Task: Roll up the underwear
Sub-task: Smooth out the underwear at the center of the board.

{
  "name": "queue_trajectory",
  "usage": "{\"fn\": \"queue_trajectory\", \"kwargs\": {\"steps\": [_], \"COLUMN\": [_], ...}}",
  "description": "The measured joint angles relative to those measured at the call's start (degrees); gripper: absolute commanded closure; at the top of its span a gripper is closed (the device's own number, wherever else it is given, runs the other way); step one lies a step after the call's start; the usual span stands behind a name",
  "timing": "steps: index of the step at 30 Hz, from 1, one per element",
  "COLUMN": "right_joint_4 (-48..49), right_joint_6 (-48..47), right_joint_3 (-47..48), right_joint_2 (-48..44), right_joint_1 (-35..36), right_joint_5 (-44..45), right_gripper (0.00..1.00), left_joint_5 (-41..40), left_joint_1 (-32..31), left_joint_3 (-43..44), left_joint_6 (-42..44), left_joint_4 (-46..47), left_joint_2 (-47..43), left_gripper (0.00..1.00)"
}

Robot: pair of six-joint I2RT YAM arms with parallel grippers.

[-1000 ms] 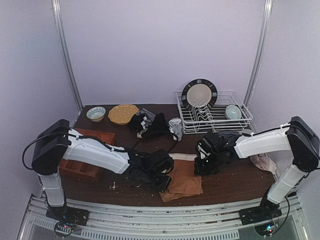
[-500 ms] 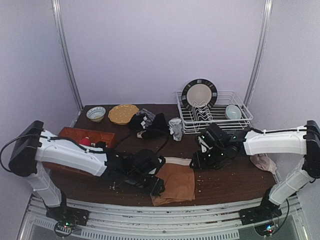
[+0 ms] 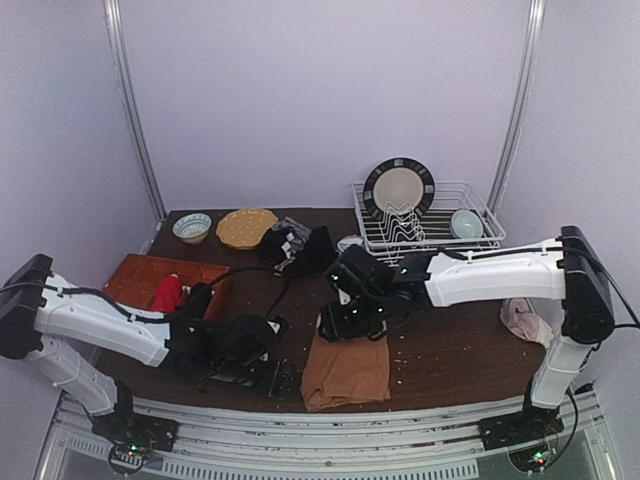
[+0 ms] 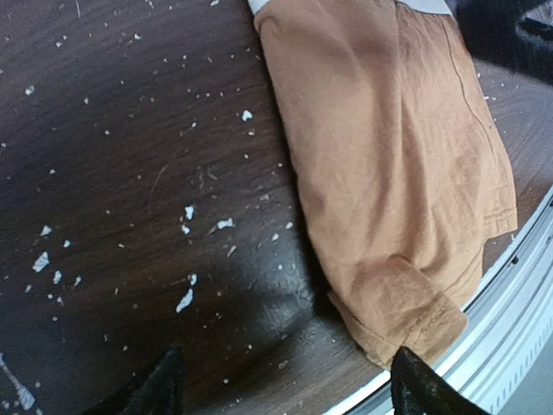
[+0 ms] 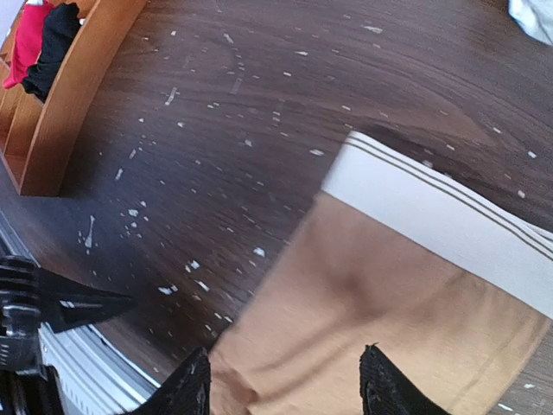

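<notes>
Top view: a dark brown wood-grain table (image 3: 450, 350) stands in a booth with plain pale lilac walls (image 3: 320, 100). Two slanted metal rails (image 3: 130, 110) run up the back corners. A ribbed aluminium frame (image 3: 330, 425) edges the near side and carries both arm bases. White flecks (image 4: 186, 298) are scattered over much of the tabletop, most densely at front centre.

The tan underwear (image 3: 347, 368) lies flat at front centre, with its near hem reaching the table's edge. Its white striped waistband (image 5: 432, 220) is at the far end.

The left gripper (image 4: 285, 393) sits low just left of the garment's near corner. Its fingers are spread wide, with only bare tabletop and that corner of cloth showing between them; nothing is held.

The right gripper (image 5: 285, 389) hangs over the waistband end. Its fingers are likewise parted above flat cloth and grip nothing.

Along the back edge, left to right:
- a small patterned bowl (image 3: 191, 227)
- a yellow plate (image 3: 246, 228)
- a heap of black garments (image 3: 300, 250)
- a white wire dish rack (image 3: 480, 245), which holds an upright dark-rimmed plate (image 3: 398, 190) and a pale green bowl (image 3: 466, 224)

A wooden tray (image 3: 150, 280) sits at the left with a red item (image 3: 168, 293) in one compartment. A pinkish cloth (image 3: 525, 322) lies near the right edge, well apart from the tan garment.
</notes>
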Motion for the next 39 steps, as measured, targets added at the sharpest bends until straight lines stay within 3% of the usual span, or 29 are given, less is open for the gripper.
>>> {"fn": "queue_trajectory", "kwargs": {"steps": [7,12,14,18,20,39], "right_joint_4": [-3.93,-6.43,-7.96,-9.79,-9.94,-18.58], "right_joint_6": [2.91,4.81,5.84,7.17,7.37,6.21], "right_joint_3": [9.64,13.55,13.79,13.79,13.88,27.89], "right_joint_2": [9.18,13.84,14.64,15.37,15.74,24.11], "right_joint_1": [2.27,2.01,1.84,1.33,1.27,1.97], "right_joint_5": [5.64,7.45,8.46,9.46,9.49,8.13], "right_gripper": [0.44,0.44,0.43,0.43,0.44,0.46], "left_joint_5": [9.60,18.10,21.11,25.51,27.06,23.87], "left_joint_1": [4.98,6.69,7.39,8.04,7.93,8.11], "left_joint_3": [-2.71,-1.66,-1.62,-1.70,-1.84,-2.27], "left_joint_6": [-2.91,-3.61,-4.46,-5.57,-5.49,-4.04], "left_joint_4": [12.20,22.34,25.88,30.82,31.41,20.33], "left_joint_2": [4.72,10.47,12.37,15.85,17.18,12.66], "left_gripper": [0.21,0.33,0.43,0.88,1.00,1.00]}}
